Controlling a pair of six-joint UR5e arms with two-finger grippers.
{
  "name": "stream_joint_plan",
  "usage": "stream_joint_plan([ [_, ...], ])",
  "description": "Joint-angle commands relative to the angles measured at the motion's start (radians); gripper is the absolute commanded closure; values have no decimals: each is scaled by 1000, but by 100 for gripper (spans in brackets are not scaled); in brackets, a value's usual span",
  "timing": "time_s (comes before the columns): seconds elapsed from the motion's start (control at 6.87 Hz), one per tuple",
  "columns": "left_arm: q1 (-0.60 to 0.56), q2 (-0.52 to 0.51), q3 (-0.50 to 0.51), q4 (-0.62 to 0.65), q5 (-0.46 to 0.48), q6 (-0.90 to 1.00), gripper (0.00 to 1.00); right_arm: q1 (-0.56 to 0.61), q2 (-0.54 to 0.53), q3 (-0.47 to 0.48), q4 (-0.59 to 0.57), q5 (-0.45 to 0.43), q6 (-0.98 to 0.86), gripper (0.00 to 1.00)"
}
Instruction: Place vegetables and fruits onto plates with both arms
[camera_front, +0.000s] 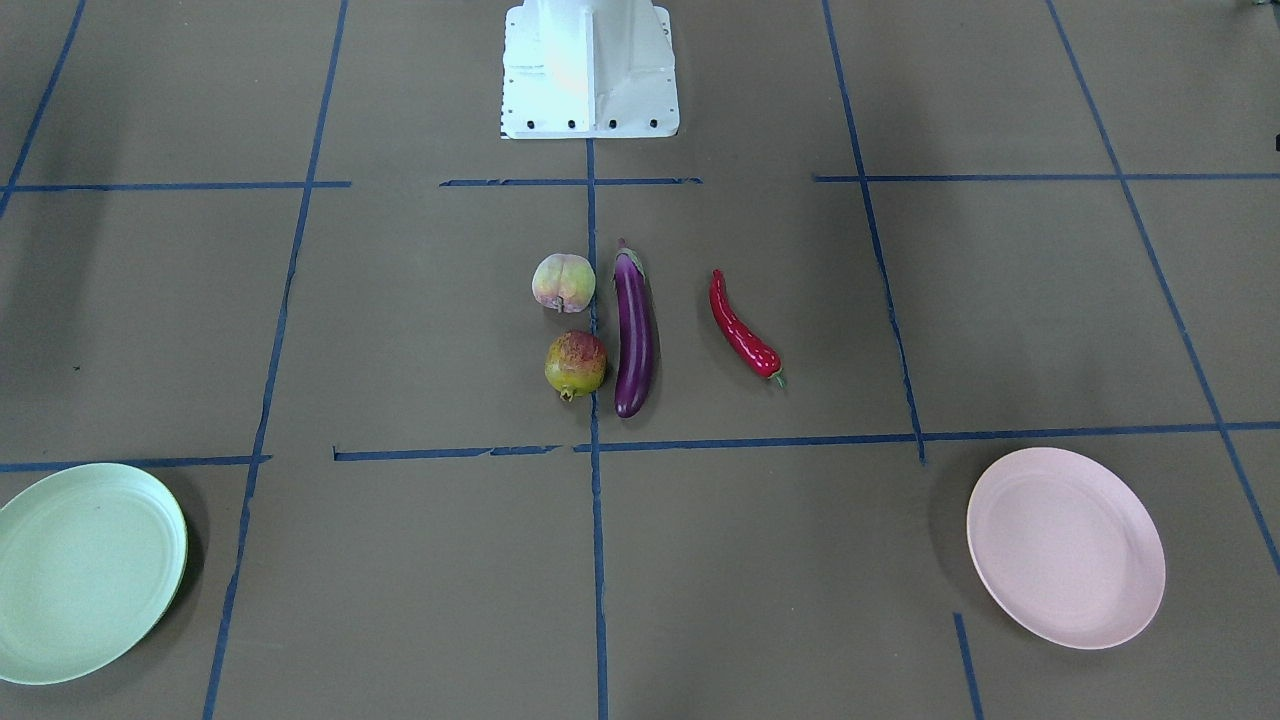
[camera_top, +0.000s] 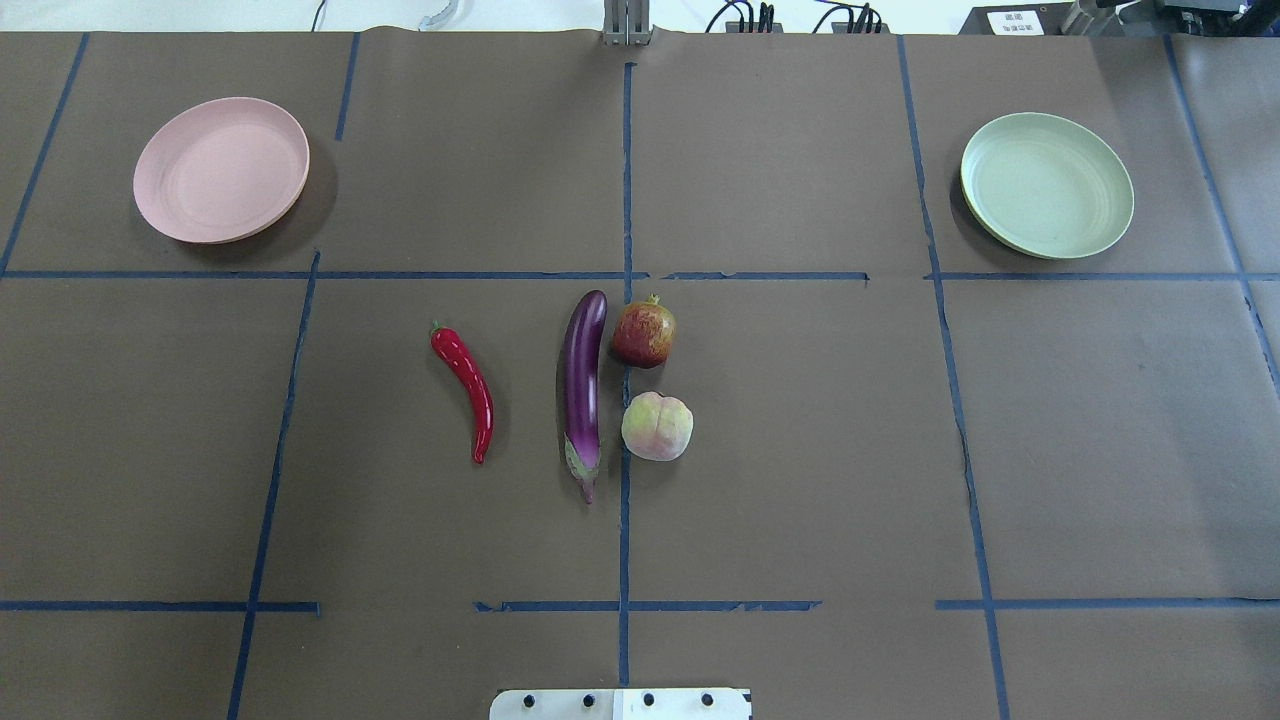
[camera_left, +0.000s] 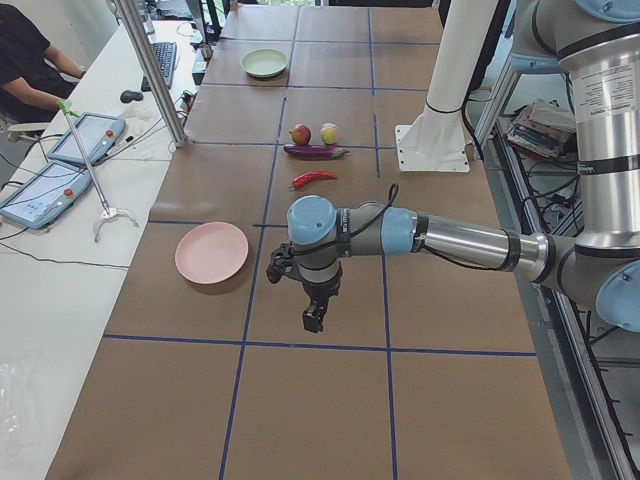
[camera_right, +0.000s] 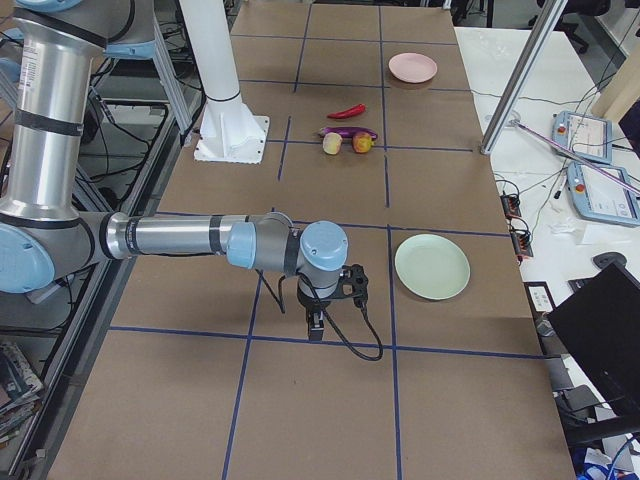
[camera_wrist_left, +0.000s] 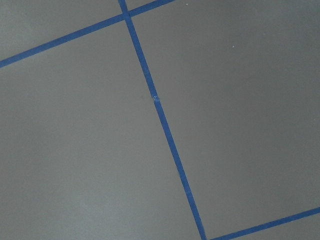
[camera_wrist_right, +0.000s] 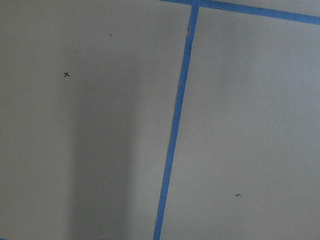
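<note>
The purple eggplant (camera_top: 583, 385) lies at the table's middle, with the red chili (camera_top: 465, 385) apart on its left. The pomegranate (camera_top: 644, 333) and the peach (camera_top: 657, 426) sit close on its right. The pink plate (camera_top: 221, 168) stands empty at the far left and the green plate (camera_top: 1046, 184) empty at the far right. My left gripper (camera_left: 314, 320) hangs over bare table beyond the pink plate (camera_left: 211, 252). My right gripper (camera_right: 315, 328) hangs beside the green plate (camera_right: 431, 266). I cannot tell whether either is open or shut. The wrist views show only the table surface.
Blue tape lines cross the brown table (camera_top: 800, 450). The white base block (camera_front: 590, 70) stands behind the produce. An operator (camera_left: 25, 60) sits at a side desk with tablets (camera_left: 45, 190). A metal post (camera_left: 150, 70) stands at the table's edge.
</note>
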Motion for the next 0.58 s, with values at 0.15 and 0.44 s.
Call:
stream_joint_plan([
  [0.15,-2,2,-10,-7,-6,1,0,0,-2,-1,0,2,3,0],
  [0.44,-3,7,-10,-8,-47,1,0,0,-2,1,0,2,5,0],
])
